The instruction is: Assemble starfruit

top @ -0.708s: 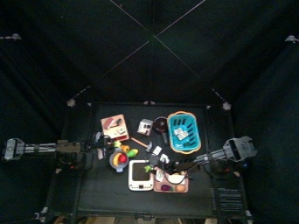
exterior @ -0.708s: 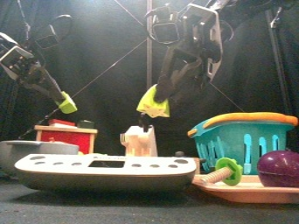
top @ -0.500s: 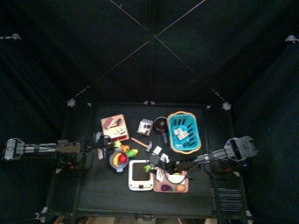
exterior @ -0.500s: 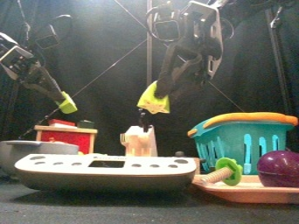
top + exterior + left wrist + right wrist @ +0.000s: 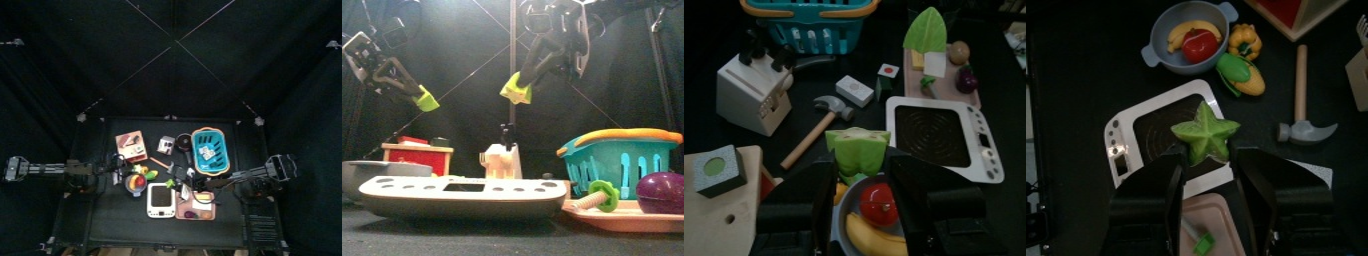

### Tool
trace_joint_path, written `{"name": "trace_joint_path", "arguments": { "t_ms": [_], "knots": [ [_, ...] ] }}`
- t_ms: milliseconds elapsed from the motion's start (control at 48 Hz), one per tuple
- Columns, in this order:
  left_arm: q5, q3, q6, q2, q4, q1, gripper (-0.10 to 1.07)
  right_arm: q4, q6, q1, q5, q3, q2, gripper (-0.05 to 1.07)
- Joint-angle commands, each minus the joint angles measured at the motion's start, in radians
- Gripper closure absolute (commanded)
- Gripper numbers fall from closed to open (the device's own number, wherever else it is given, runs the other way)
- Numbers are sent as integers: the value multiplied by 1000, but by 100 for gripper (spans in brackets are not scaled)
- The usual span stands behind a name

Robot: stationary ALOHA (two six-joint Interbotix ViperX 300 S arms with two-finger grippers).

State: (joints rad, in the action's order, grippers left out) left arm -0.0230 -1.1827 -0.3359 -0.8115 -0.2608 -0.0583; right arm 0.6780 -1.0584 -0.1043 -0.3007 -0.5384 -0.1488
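On the left of the front view, the left pincer (image 5: 412,92) now hangs higher than it did a moment ago, its jaws spread fairly wide around a yellow-green starfruit piece (image 5: 426,99). The left wrist view shows this piece (image 5: 858,153) as a flat-faced slice clamped between the jaws, above a grey bowl (image 5: 851,232) holding a red apple (image 5: 879,205) and a banana (image 5: 867,238).

Toward the middle, the right pincer (image 5: 520,84) has also risen and shifted slightly, carrying the other starfruit piece (image 5: 516,88) well clear of the small white knife block (image 5: 501,160) under it. From the right wrist view, this half (image 5: 1205,133) shows its star-shaped face, gripped at the tips by jaws set partly apart, above the white gadget (image 5: 1165,130) on the tabletop (image 5: 462,232).

Both pieces are off the tabletop, at roughly the same height, still apart with a clear gap between them. Lifting to a common level suggests the arms are lining up to press the halves together; the joining itself is not yet done. The cut faces probably need turning toward each other first.
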Motion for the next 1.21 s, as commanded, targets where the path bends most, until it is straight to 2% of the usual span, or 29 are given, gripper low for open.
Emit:
{"name": "trace_joint_path", "arguments": {
  "t_ms": [0,167,333,500,792,958,1188],
  "knots": [
    [14,43,0,15,25,29,26,3,-2,17,35,15,-49,35],
    [17,98,-2,81,80,80,26,2,-2,51,101,3,-92,35],
    [17,115,-2,86,169,127,26,-11,-5,67,104,-29,-133,35],
    [11,132,-2,92,252,166,26,-25,-5,80,114,-38,-129,35],
    [0,207,-2,164,256,175,26,-38,-5,80,152,-54,-126,35],
    [0,209,-2,164,259,175,26,-46,-5,80,152,-64,-120,35],
    [0,210,0,190,330,176,26,-43,-3,80,219,-38,-74,35]
  ]
}}
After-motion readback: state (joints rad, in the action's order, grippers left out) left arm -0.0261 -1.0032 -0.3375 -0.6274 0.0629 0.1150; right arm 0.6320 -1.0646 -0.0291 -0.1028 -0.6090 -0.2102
